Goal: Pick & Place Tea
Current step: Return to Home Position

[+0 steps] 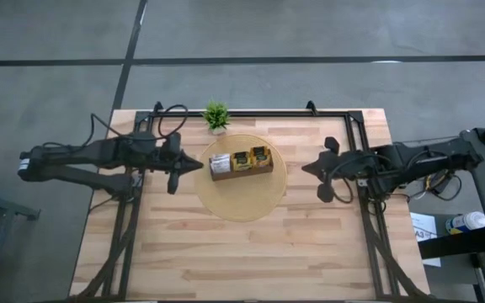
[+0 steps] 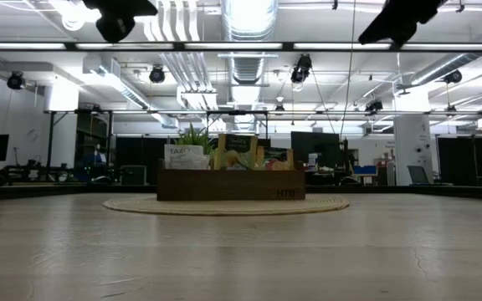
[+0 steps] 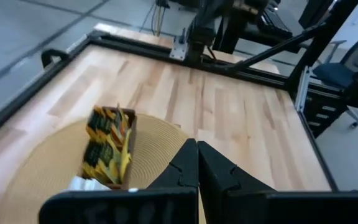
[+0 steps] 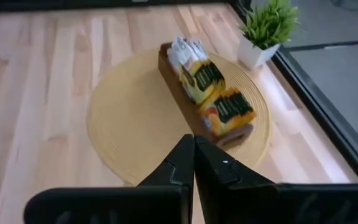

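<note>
tea sachets (image 1: pixel 241 160): all that show stand on edge inside the brown tray (image 1: pixel 242 173).

table (image 1: pixel 226 252): light wood planks with a black rail frame (image 1: pixel 343 112) along the far, left and right edges.

arms: the left arm reaches in over the left edge and the right arm over the right edge. both are raised off the wood, as the low view shows them only at its top. left gripper (image 1: pixel 199 165): tip above the mat's rim on the left-edge side, fingers (image 3: pixel 188 163) pressed together, holding nothing. right gripper (image 1: pixel 306 167): short of the mat's rim on the right-edge side and apart from it, fingers (image 4: pixel 180 159) likewise pressed together, holding nothing.

mat (image 1: pixel 241 202): round, woven, tan. it lies midway between the left and right edges, nearer the far edge.

tray: it sits on the far half of the mat, slightly askew, in three sections.

plant (image 1: pixel 216 115): small, green, in a white pot at the far edge, just beyond the mat.

sections: white sachets (image 1: pixel 220 164) fill the end toward the left edge. dark green-and-yellow sachets (image 1: pixel 241 159) fill the middle. orange-faced sachets with a dark band (image 1: pixel 261 154) fill the end toward the right edge.
</note>
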